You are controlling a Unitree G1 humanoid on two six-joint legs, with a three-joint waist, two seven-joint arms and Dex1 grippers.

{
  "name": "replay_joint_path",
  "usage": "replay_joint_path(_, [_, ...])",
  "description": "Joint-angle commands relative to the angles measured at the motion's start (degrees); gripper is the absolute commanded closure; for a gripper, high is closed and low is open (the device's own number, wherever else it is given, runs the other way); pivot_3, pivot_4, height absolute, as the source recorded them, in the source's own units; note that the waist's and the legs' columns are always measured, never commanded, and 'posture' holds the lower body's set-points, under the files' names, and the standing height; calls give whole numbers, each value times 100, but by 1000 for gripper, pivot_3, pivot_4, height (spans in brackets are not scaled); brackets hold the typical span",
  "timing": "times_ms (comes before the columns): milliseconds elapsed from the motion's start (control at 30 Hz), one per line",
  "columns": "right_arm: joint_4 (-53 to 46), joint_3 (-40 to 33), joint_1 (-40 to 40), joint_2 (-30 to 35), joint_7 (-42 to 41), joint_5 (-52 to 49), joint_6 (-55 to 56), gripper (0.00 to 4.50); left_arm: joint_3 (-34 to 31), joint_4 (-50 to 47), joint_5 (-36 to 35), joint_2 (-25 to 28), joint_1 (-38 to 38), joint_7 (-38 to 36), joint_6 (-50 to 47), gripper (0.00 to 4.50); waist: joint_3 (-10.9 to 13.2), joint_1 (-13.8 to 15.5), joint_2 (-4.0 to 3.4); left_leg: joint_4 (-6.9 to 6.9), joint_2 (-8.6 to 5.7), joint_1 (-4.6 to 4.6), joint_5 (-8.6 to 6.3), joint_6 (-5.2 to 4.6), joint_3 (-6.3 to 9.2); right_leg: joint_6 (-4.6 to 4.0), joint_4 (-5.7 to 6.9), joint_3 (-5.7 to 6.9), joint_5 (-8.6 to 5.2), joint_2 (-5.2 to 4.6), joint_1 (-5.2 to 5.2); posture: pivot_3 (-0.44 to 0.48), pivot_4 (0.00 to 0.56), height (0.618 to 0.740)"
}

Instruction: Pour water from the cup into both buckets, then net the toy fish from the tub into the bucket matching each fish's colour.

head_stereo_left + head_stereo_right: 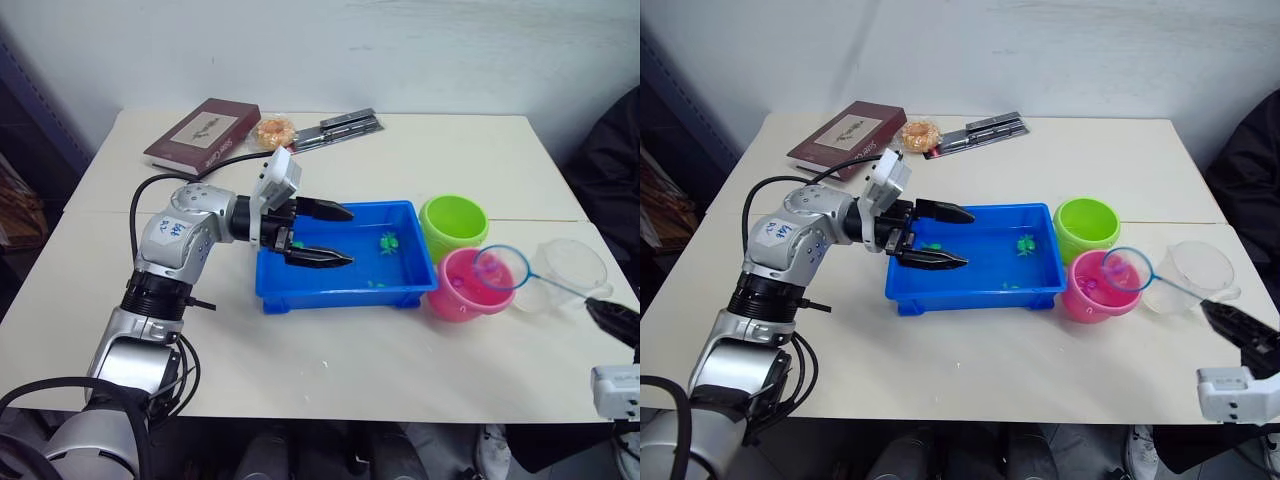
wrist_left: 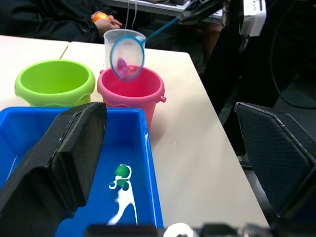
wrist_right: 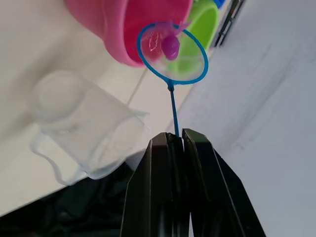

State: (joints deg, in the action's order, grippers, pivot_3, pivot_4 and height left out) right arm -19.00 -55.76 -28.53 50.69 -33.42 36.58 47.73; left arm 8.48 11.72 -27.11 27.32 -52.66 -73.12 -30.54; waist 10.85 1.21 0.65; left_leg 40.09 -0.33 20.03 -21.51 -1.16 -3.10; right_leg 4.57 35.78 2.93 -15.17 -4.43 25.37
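My right gripper pinches the thin blue handle of the small round net, so its hoop hangs over the bright pink plastic bucket with a pink toy fish inside, ready to tip. The clear plastic measuring cup stands just beside that bucket, the lime green bucket behind it. My left gripper, fingers spread, hovers over the shallow blue plastic tub, where a green toy fish waits.

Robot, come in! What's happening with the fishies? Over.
Right gripper shut on thin blue net handle; pink toy fish netted over round pink plastic bucket. Left gripper open over blue tub. Nothing blocking.
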Motion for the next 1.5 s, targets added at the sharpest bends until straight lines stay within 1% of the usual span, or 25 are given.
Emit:
replay_joint_path(33, [-51,-265,62,218,261,139,89,4500,-135,-14,18,45,-156,-14,54,45,0,0,0,0,0,0,0,1,1,0,0,0,0,1,0,0,150,740])
replay_joint_path(100, [61,-349,205,419,272,171,-100,4500,-125,-75,17,101,-97,-43,-2,45,0,-4,0,0,-1,0,0,1,0,0,0,0,0,1,0,0,150,740])
replay_joint_path(200, [11,-222,-115,546,235,116,400,4500,-96,-121,49,127,-49,-57,34,45,0,-4,0,1,-1,-1,1,-1,-3,1,0,-3,1,0,-1,0,150,740])
replay_joint_path(300, [549,-439,128,941,449,370,246,4500,-105,-60,74,86,-70,-22,72,45,0,-5,0,-2,0,1,1,-1,0,1,-2,-2,0,2,0,0,150,740])
replay_joint_path(400, [464,-136,-98,977,452,263,792,4500,-99,-72,85,72,-65,-35,116,45,-2,-6,3,0,-8,1,5,-11,-9,11,-7,-12,6,-3,-1,0,150,740])
replay_joint_path(433, [498,-109,-100,999,467,253,812,4500,-104,-60,90,67,-71,-33,133,45,-2,-6,5,-1,-4,1,5,-11,-6,10,-8,-10,6,0,-2,0,150,740])
replay_joint_path(500, [834,-219,156,1238,612,436,620,4500,-136,-20,95,68,-92,-7,160,45,-2,-5,4,-3,0,2,4,-8,-4,8,-10,-9,5,1,-1,0,150,740])
replay_joint_path(600, [1001,-95,240,1317,512,73,539,4500,-161,15,108,81,-91,16,186,45,-2,-13,5,-1,-11,2,8,-16,-12,16,-10,-15,9,-4,-1,0,150,740])
replay_joint_path(633, [1020,4,189,1299,381,-306,441,4500,-161,13,123,96,-61,29,194,45,-3,-14,7,-1,-9,2,8,-16,-11,16,-10,-14,9,-3,-1,0,150,740])
replay_joint_path(733, [818,320,240,1168,-167,-1661,-600,4500,-160,46,195,198,76,29,229,45,-3,-13,6,-3,-4,3,8,-16,-8,15,-12,-13,9,-2,-1,0,150,740])
replay_joint_path(800, [310,721,280,1084,-673,-2855,-1764,4500,-192,116,246,258,161,60,236,45,-3,-52,6,-3,-3,2,8,-16,-8,15,-11,-13,9,-4,-2,0,150,740])
replay_joint_path(833, [-80,950,327,1051,-863,-3480,-2504,4500,-212,129,258,287,202,81,233,45,-3,-58,6,-1,-1,1,8,-16,-8,15,-9,-13,9,-9,-2,0,150,740])
replay_joint_path(900, [-699,1312,515,1075,-1069,-4343,-3798,4500,-261,128,254,345,263,112,208,45,-3,-83,6,4,3,0,8,-15,-7,13,-3,-12,10,-13,-2,0,150,740])
replay_joint_path(933, [-1045,1576,640,1155,-1072,-5006,-4782,4500,-287,86,253,377,305,156,189,45,-3,-95,6,7,4,0,9,-15,-5,13,1,-12,11,-18,-2,0,150,740])
replay_joint_path(967, [-1283,1740,755,1201,-1080,-5433,-5494,4500,-303,52,252,396,334,188,177,45,-3,-99,6,8,5,0,8,-15,-3,12,8,-12,11,-21,-2,0,150,740])
replay_joint_path(1000, [-1511,2079,1111,1287,-750,-6468,-6566,4500,-327,-45,243,429,389,238,147,45,-3,-100,6,9,5,2,8,-15,0,12,11,-10,11,-24,-2,0,150,740])
replay_joint_path(1033, [-1668,2296,1418,1324,-504,-7171,-7357,4500,-342,-114,234,451,425,271,127,45,-3,-112,7,10,5,3,8,-15,4,11,12,-7,12,-28,-2,0,150,740])
replay_joint_path(1100, [-1794,2629,2051,1332,-73,-8194,-8453,4500,-365,-243,205,491,488,324,76,45,-3,-114,7,13,10,8,7,-13,11,6,15,-1,16,-35,-1,0,150,740])
replay_joint_path(1167, [-1531,3223,2881,1110,456,-9235,-9504,4500,-404,-433,203,560,593,434,9,45,-3,-112,8,13,10,14,6,-9,25,6,7,10,16,-38,0,0,150,740])
replay_joint_path(1233, [-1228,3604,3495,834,905,-9805,-10203,4500,-441,-585,196,601,680,527,-61,45,-3,-111,8,12,9,16,6,-7,27,5,-4,14,16,-43,2,0,150,740])
replay_joint_path(1333, [-683,3899,4226,327,1485,-10230,-10826,4500,-490,-763,170,626,775,637,-148,45,-3,-64,8,13,4,22,6,-8,28,6,-2,20,17,-47,2,0,150,740])
replay_joint_path(1433, [-149,3943,4730,-135,2032,-10493,-11266,4500,-552,-954,123,655,847,741,-251,45,-3,-38,8,13,1,27,7,-9,23,9,3,24,18,-50,6,0,150,740])
replay_joint_path(1500, [271,3945,5014,-378,2212,-10547,-11482,4500,-618,-1061,101,685,884,852,-332,45,-3,-16,8,13,1,27,7,-10,23,9,4,26,19,-50,7,0,150,740])
